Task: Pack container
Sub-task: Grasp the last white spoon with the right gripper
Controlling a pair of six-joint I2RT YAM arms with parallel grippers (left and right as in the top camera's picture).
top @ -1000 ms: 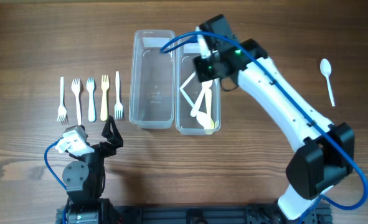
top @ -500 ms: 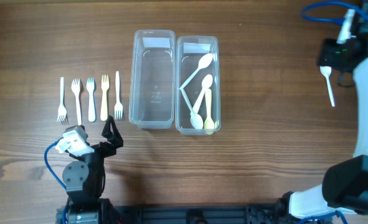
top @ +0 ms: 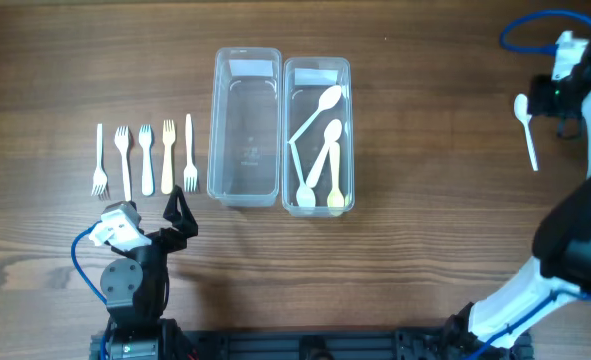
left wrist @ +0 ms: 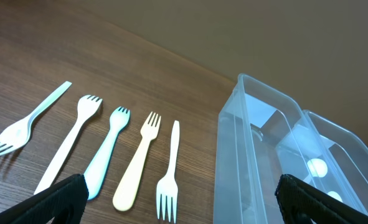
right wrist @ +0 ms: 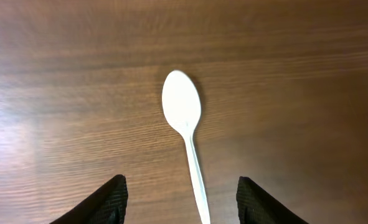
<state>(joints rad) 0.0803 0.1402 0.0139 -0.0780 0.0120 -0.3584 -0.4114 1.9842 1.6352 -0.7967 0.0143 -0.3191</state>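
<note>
Several spoons (top: 320, 150) sit in one container (top: 348, 130), the last spoon (right wrist: 182, 106) lies on the tabletop (top: 425, 250) beneath the spread right end effector (right wrist: 181, 190), and five forks (top: 145, 158) are not yet packed

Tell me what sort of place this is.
Probably a robotics lab bench set up for a packing exercise, not a kitchen: a wood-grain table, plastic forks lined up in a neat row beside two clear containers, and two robot arms at the table's edge.
</note>
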